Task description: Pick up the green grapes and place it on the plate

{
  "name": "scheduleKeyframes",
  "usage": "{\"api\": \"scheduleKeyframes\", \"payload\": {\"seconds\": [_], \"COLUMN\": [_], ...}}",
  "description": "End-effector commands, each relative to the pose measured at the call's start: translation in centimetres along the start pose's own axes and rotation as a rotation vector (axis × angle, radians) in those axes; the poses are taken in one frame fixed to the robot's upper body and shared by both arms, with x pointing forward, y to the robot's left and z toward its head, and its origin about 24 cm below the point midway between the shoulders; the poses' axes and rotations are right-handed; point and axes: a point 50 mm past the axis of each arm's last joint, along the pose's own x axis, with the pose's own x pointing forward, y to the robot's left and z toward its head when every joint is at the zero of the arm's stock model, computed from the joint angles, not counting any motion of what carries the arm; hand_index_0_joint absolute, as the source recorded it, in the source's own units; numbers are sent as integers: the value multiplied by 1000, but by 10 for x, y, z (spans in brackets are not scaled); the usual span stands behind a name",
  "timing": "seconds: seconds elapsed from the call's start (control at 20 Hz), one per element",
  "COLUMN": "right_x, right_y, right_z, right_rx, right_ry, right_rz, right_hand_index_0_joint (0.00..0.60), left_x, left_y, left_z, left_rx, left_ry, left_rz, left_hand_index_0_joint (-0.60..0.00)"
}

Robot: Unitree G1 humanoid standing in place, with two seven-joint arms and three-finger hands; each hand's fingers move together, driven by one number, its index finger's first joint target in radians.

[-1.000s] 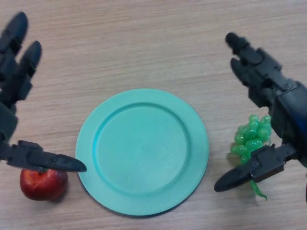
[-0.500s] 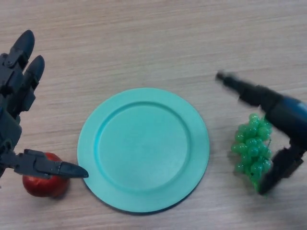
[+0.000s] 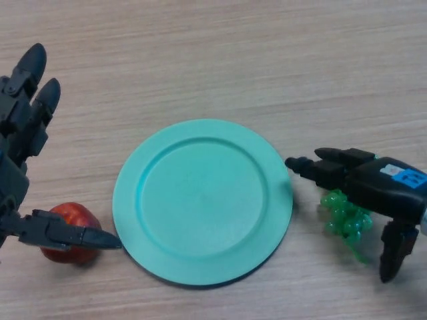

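Observation:
The bunch of green grapes (image 3: 345,217) lies on the wooden table just right of the teal plate (image 3: 200,200), which holds nothing. My right hand (image 3: 381,187) is turned over the grapes and hides their upper part. Its fingers stretch straight left toward the plate's rim, and its thumb hangs down to the right of the bunch. The hand is open, with nothing curled round the fruit. My left hand (image 3: 18,143) stays open at the left edge.
A red apple (image 3: 69,217) sits on the table left of the plate, partly under my left thumb. Bare wooden tabletop stretches beyond the plate.
My right hand has rotated and come down over the grapes, its fingers now pointing left at the plate's edge. The left hand and apple have barely shifted.

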Motion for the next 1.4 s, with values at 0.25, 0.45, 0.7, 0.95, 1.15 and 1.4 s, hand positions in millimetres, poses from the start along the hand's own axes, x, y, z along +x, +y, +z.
{"api": "scheduleKeyframes", "payload": {"seconds": [0.25,0.45,0.7,0.95,1.15,1.4], "right_x": [-5,-3,-12,-24,-12,-17], "right_y": [-45,-45,-64,-108,-122,-121], "right_z": [-4,-3,5,56,102,109], "right_rx": [-85,-48,18,57,-44,37], "right_ry": [-43,-50,-47,-137,-248,-206], "right_rz": [-359,-385,-444,-508,-498,-498], "right_hand_index_0_joint": [600,600,600,600,600,600], "left_x": [-1,2,2,-2,-4,-7], "left_y": [14,12,9,8,11,17], "left_z": [28,29,36,42,43,45], "left_rx": [113,113,65,4,-8,-10], "left_ry": [-207,-203,-205,-211,-215,-227], "left_rz": [74,65,50,35,40,50], "left_hand_index_0_joint": [0,0,0,0,0,0]}}
